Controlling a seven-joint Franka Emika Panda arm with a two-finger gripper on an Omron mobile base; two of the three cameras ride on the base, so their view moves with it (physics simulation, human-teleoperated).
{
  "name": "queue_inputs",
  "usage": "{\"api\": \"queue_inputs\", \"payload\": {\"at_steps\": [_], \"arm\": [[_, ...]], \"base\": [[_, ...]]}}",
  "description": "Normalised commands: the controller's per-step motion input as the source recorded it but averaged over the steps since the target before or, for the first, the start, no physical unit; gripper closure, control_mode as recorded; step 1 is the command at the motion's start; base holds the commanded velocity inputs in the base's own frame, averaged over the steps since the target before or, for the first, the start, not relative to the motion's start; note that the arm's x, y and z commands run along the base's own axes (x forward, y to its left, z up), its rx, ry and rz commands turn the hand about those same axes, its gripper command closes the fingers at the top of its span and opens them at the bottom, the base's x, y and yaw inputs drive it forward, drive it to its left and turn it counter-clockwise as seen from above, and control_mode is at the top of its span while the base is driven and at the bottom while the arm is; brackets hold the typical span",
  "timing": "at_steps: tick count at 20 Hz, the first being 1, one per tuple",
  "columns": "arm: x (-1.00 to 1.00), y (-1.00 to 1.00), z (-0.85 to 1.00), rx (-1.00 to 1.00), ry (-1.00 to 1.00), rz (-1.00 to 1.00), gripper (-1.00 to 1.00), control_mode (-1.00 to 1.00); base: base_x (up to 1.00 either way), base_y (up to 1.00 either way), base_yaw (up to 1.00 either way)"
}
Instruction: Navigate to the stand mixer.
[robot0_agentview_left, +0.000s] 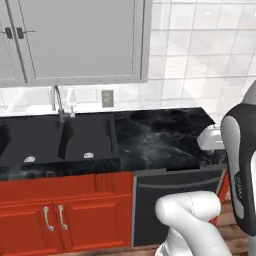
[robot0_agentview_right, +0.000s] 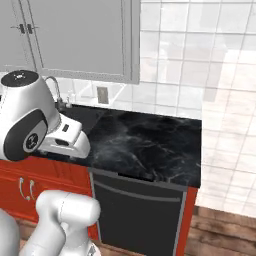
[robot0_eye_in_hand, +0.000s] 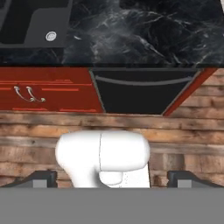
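the gripper stands wide open in the hand view, its two dark fingertips far apart at the lower corners, with nothing between them and nothing touched (it hangs over the wooden floor, in front of the dishwasher).

counted: one dark dishwasher. one black marbled counter lies right above it. one black sink, set into the counter left of the dishwasher, has two basins and two round drains. one curved faucet rises behind the sink, up and left of the dishwasher. one wall outlet sits above and a little left of the dishwasher. two red cabinet doors, just left of the dishwasher, carry two pale handles side by side. grey wall cabinets hang high above and left of it.

the left base view takes in both sink basins and the red doors. the right base view gives the counter's far end just right of the dishwasher, a narrow red side panel there, and the white tiled wall turning the corner beyond it. the hand view looks down on the dishwasher front with the floor planks below it and one drain of the sink up to its left.

where the stand mixer stands i cannot tell from these pictures.
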Motion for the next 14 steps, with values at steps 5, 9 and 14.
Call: {"api": "queue_inputs", "payload": {"at_steps": [5, 9, 14], "arm": [[0.0, 0.0, 0.0, 0.0, 0.0, 0.0, -1.0, 1.0], [0.0, 0.0, 0.0, 0.0, 0.0, 0.0, -1.0, 1.0], [0.0, 0.0, 0.0, 0.0, 0.0, 0.0, -1.0, 1.0]], "base": [[-0.43, 0.27, 0.95], [-0.23, 0.02, 1.0], [-0.23, 0.0, 1.0]]}}
